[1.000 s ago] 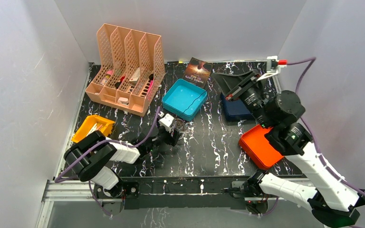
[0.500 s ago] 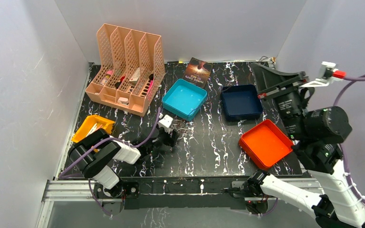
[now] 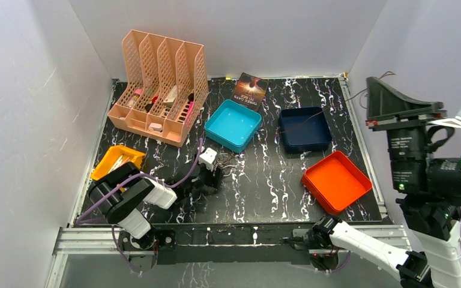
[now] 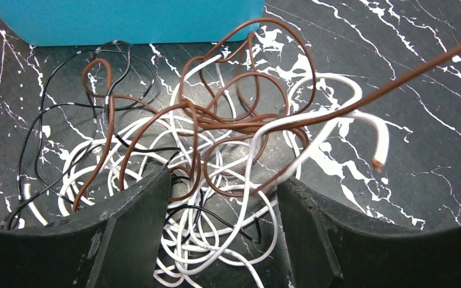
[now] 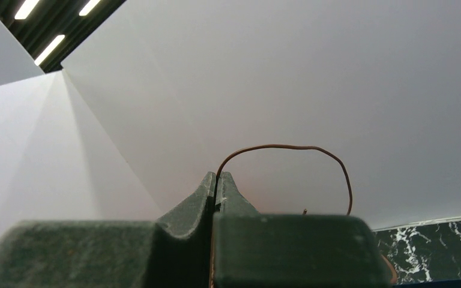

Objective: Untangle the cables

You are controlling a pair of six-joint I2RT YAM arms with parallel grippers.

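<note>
The cables (image 4: 216,138) lie in a tangle of white, brown and black loops on the black marbled table, just in front of the teal tray. My left gripper (image 4: 223,186) stands open, its two fingers down on either side of the near part of the tangle (image 3: 231,161). One brown cable (image 4: 396,78) runs out of the heap, stretched up to the right. My right gripper (image 5: 217,175) is shut on that brown cable, whose free end curls in a loop (image 5: 288,146) above the tips. In the top view the right gripper (image 3: 372,87) hangs high past the table's right edge.
A teal tray (image 3: 233,125) sits right behind the tangle, with a navy tray (image 3: 303,129) and an orange tray (image 3: 336,180) to its right. A peach file organiser (image 3: 159,84) stands at the back left, a yellow bin (image 3: 117,161) at the left edge.
My right arm has swung from over the navy tray rightward and up past the table's edge, drawing the brown cable out. The left gripper has stayed over the tangle.
</note>
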